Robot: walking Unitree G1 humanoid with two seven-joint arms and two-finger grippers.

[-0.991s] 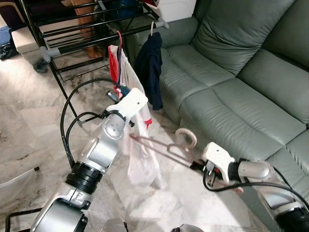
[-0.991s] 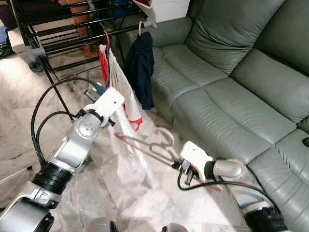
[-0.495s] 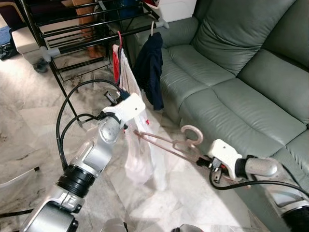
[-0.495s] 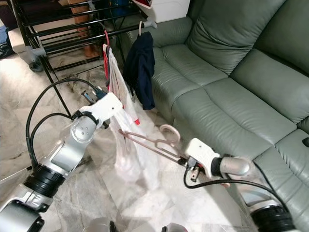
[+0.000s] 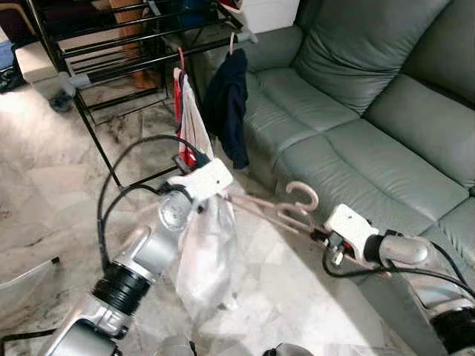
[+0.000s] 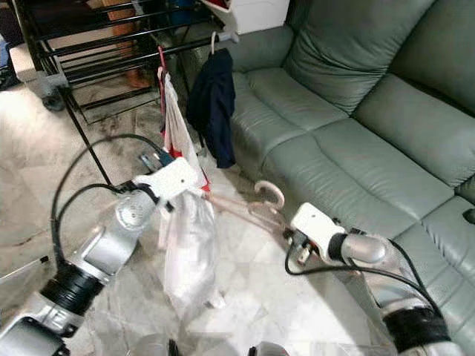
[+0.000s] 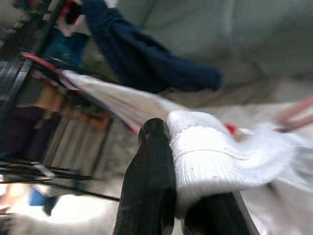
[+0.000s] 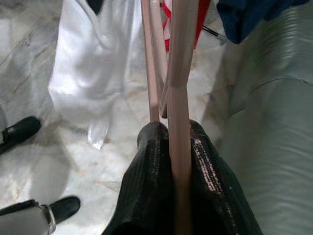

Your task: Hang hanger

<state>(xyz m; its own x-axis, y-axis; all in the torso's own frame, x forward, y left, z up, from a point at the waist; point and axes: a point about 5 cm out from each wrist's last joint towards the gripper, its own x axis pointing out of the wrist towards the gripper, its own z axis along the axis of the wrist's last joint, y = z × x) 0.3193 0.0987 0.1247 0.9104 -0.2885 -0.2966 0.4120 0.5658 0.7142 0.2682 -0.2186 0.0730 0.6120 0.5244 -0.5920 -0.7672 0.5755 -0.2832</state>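
Note:
A pink hanger (image 5: 303,194) stretches between my two grippers above the marble floor. My right gripper (image 5: 320,236) is shut on it near the hook end; in the right wrist view the hanger (image 8: 178,73) runs out from between the black fingers (image 8: 152,147). A white garment (image 5: 204,259) droops from the hanger's far end. My left gripper (image 7: 183,147) is shut on a bunched white hem (image 7: 220,156) there. The black drying rack (image 5: 126,52) stands further back on the left.
On the rack's rail hang a red hanger (image 5: 180,67) with a white and red cloth and a navy garment (image 5: 226,104). A grey-green leather sofa (image 5: 371,133) runs along the right. Black cables loop over my left arm.
My left gripper sank a little, my right one rose slightly, and they came closer together. The hanger now sits higher and flatter, and the white garment hangs bunched under my left gripper instead of hanging more spread out.

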